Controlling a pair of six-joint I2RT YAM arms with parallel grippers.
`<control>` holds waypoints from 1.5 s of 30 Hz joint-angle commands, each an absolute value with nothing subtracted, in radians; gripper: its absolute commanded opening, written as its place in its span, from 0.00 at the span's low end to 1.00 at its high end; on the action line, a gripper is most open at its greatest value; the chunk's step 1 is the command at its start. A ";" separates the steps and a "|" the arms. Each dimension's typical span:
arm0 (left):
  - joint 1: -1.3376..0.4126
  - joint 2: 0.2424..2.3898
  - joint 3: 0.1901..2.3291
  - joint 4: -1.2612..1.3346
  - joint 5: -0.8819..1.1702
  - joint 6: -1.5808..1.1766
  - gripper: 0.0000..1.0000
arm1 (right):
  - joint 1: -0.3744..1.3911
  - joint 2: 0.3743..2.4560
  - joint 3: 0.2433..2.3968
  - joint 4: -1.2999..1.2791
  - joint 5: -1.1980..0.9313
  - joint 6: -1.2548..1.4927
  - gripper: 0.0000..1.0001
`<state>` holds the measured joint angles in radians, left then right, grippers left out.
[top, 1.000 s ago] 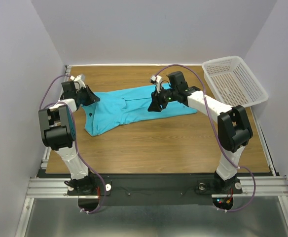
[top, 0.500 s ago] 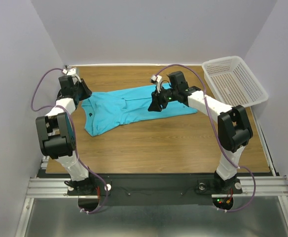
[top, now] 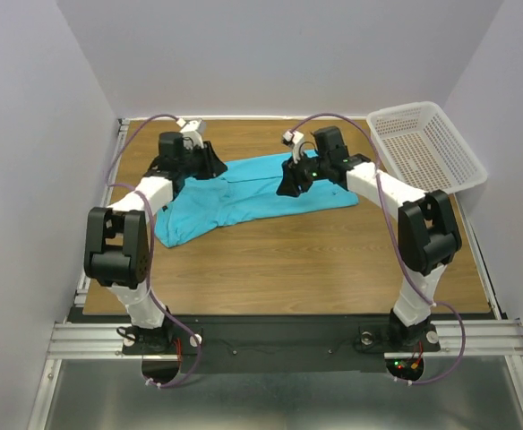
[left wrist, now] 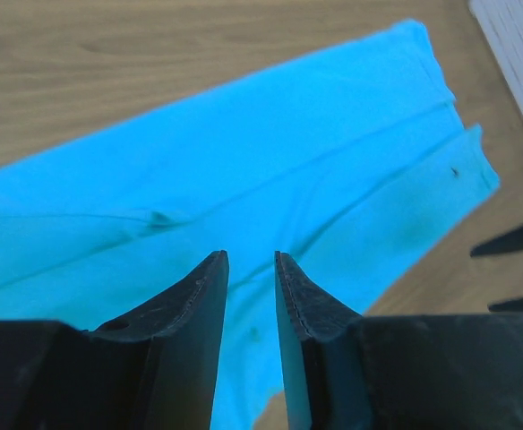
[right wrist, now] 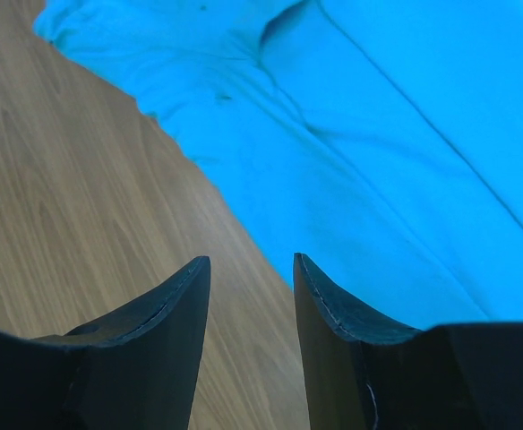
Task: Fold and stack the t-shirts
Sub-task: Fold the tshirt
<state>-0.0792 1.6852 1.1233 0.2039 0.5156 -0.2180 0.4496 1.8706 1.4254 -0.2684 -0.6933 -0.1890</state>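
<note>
One turquoise t-shirt point(top: 244, 199) lies spread lengthwise and loosely folded across the middle of the wooden table. My left gripper point(top: 215, 167) hovers over its back left part. In the left wrist view the left gripper point(left wrist: 251, 256) is open, nothing between its fingers, with the t-shirt point(left wrist: 244, 152) below. My right gripper point(top: 287, 186) hangs over the shirt's right half. In the right wrist view the right gripper point(right wrist: 251, 260) is open and empty, above the t-shirt point(right wrist: 405, 134) where its edge meets bare wood.
A white perforated basket point(top: 427, 148) stands at the table's back right corner, its edge also showing in the left wrist view as the basket point(left wrist: 521, 54). Grey walls close in the table on three sides. Bare wood point(top: 288, 260) runs along the near side.
My left arm swung from the shirt's far left end to the right, over the shirt's back part, and its jaws opened. The right arm shifted slightly.
</note>
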 commanded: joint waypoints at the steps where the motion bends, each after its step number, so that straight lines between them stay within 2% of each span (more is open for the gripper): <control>1: -0.132 1.716 1.111 0.239 0.558 -0.281 0.34 | 0.368 1.816 1.442 -0.241 -0.647 -0.155 0.47; 6: -0.149 1.717 1.074 0.241 0.500 -0.302 0.31 | 0.293 1.755 1.364 -0.255 -0.593 -0.199 0.47; 9: -0.147 1.594 0.994 0.215 0.317 -0.331 0.36 | 0.246 1.704 1.307 -0.282 -0.534 -0.241 0.50; 10: -0.141 1.510 0.947 0.198 0.222 -0.365 0.42 | 0.232 1.694 1.295 -0.291 -0.520 -0.244 0.50; 13: -0.112 1.335 0.829 0.127 0.103 -0.443 0.53 | 0.181 1.672 1.233 -0.305 -0.418 -0.241 0.55; 16: -0.071 1.158 0.686 0.075 0.061 -0.555 0.63 | 0.138 1.689 1.197 -0.305 -0.304 -0.191 0.56; 22: 0.113 0.954 0.473 0.008 0.137 -0.707 0.65 | 0.100 1.747 1.189 -0.298 -0.164 -0.091 0.60; 30: 0.144 0.980 0.466 -0.126 0.092 -0.758 0.64 | 0.092 1.782 1.189 -0.281 -0.069 -0.014 0.63; 38: 0.146 1.034 0.411 -0.028 0.167 -0.782 0.60 | 0.074 1.801 1.183 -0.273 -0.077 0.025 0.64; 45: 0.146 1.149 0.494 -0.031 0.118 -0.678 0.57 | 0.066 1.799 1.180 -0.268 -0.101 0.032 0.63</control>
<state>0.1398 1.1229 0.4278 -0.0460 0.1490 -0.7506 0.0753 1.7939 1.1805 -0.3058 -0.0959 0.0154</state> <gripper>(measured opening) 0.573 0.634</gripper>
